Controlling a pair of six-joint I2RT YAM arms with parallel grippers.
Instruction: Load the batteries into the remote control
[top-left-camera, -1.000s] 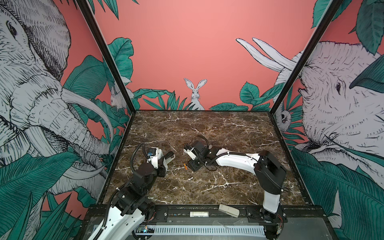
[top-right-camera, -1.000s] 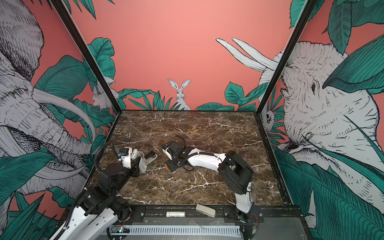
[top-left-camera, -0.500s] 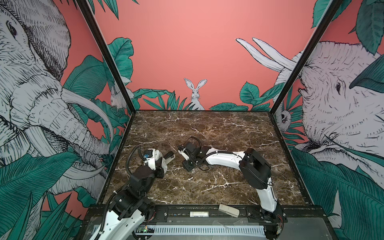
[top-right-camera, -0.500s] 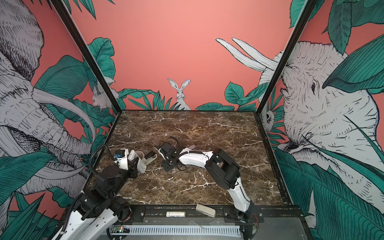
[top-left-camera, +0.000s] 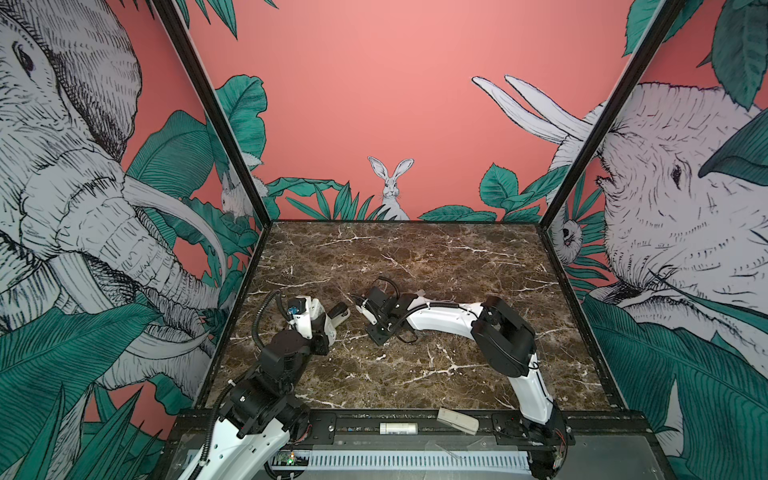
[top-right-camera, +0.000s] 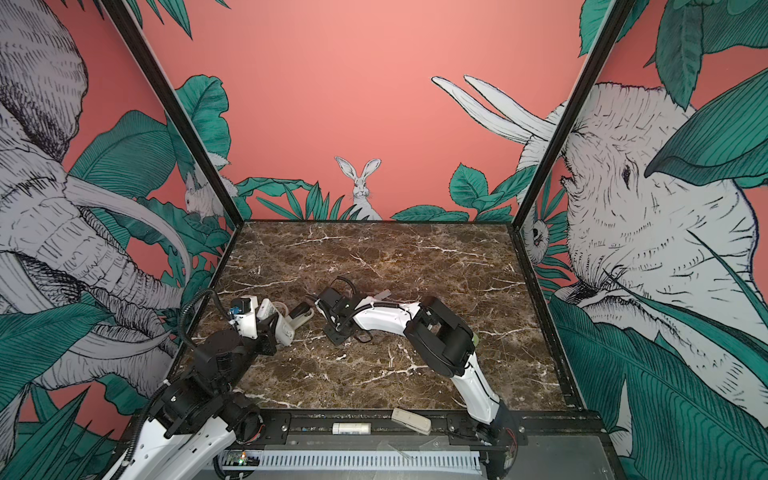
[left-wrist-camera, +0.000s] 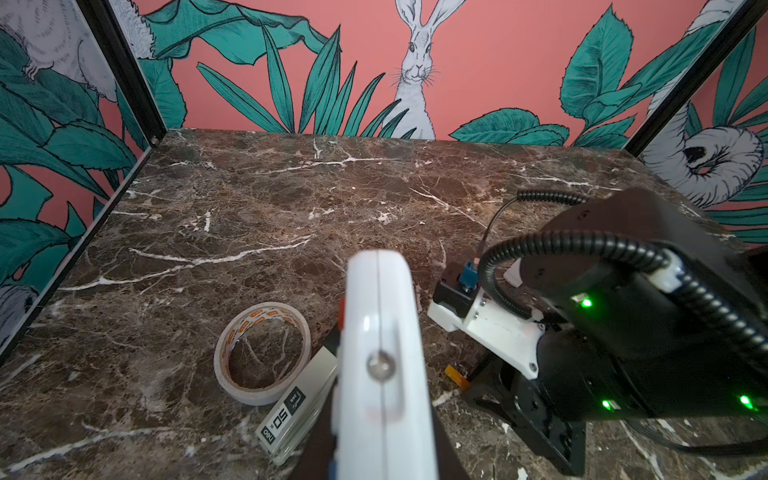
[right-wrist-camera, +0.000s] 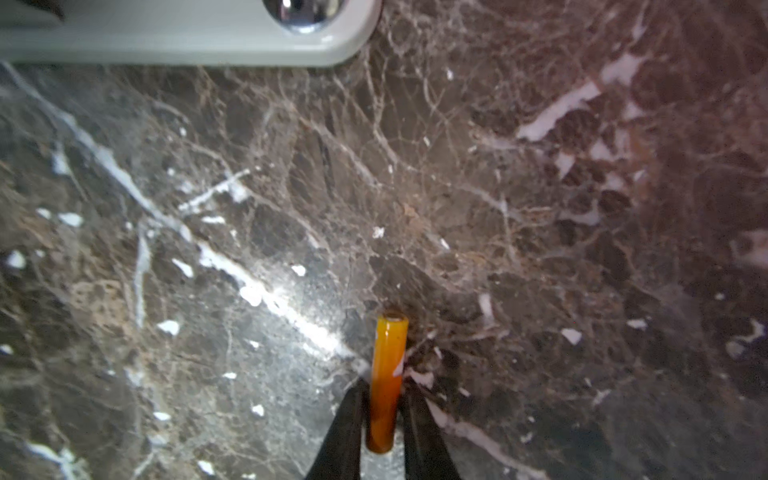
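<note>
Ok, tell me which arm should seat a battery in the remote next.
Right. The right gripper is already pinched on an orange battery, while the left gripper is occupied holding the remote control, so it can probably only present it.

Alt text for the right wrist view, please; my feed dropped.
An orange battery is pinched between the right gripper's black fingertips, against a brown marble tabletop. A pale rounded object with a shiny metal stud lies beyond it.
</note>
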